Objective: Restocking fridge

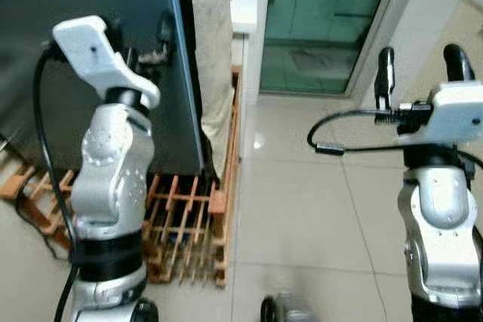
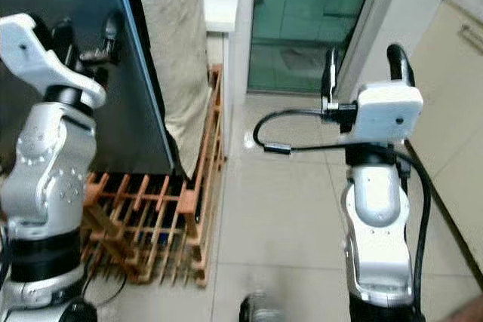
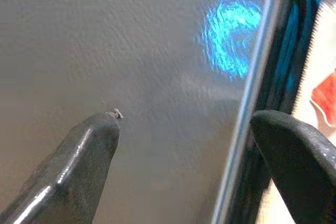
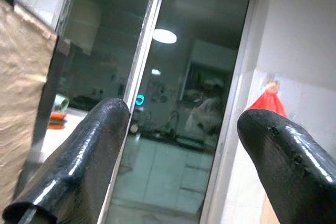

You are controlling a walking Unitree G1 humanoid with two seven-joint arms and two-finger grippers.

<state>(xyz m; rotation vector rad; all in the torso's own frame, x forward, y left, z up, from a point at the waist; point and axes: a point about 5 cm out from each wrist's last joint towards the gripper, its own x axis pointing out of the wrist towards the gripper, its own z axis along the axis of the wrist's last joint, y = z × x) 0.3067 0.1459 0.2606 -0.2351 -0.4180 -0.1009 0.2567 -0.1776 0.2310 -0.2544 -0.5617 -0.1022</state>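
Left pincer (image 3: 184,140) spread wide astride the fridge door (image 1: 90,5) edge; it may slip off; right pincer (image 1: 419,65) released, idle aloft.

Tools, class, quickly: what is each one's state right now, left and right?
Left tool: open, fingers either side of the dark fridge door's edge, not closed on it.
Right tool: open, empty, raised toward the glass door.
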